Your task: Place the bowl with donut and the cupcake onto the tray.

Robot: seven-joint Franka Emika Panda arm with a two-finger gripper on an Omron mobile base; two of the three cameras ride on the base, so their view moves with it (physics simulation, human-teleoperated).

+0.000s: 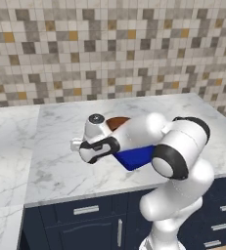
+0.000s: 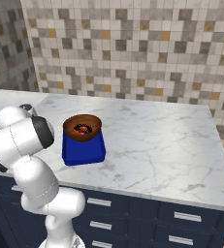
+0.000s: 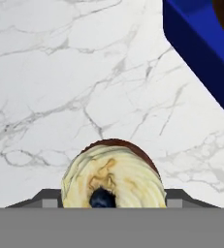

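In the hand view the cupcake [image 3: 112,177] sits right at the bottom of the picture, between the two dark finger tips of the claw [image 3: 112,201], its pale swirled top and a dark spot at its centre facing the camera and a rim of brown wrapper showing behind. The tips flank it closely on either side, so the claw looks partly closed about the cupcake, though whether the fingers actually press on it cannot be told, because the lower edge cuts them off. To the upper right of that view lies a corner of the blue tray [image 3: 200,53], apart from the cupcake with bare marble between them. In the right base view the tray [image 2: 84,150] rests on the table [image 2: 162,145] near its front edge, with the bowl with donut [image 2: 82,127] sitting at the tray's far end, the reddish donut visible inside it. In the left base view the white arm covers most of the tray [image 1: 134,157] and most of the bowl [image 1: 116,122], and the cupcake is hidden below the hand. The table is white marble with grey veins, over dark blue drawers with pale handles, and the wall behind is tiled in small grey, beige and orange squares.
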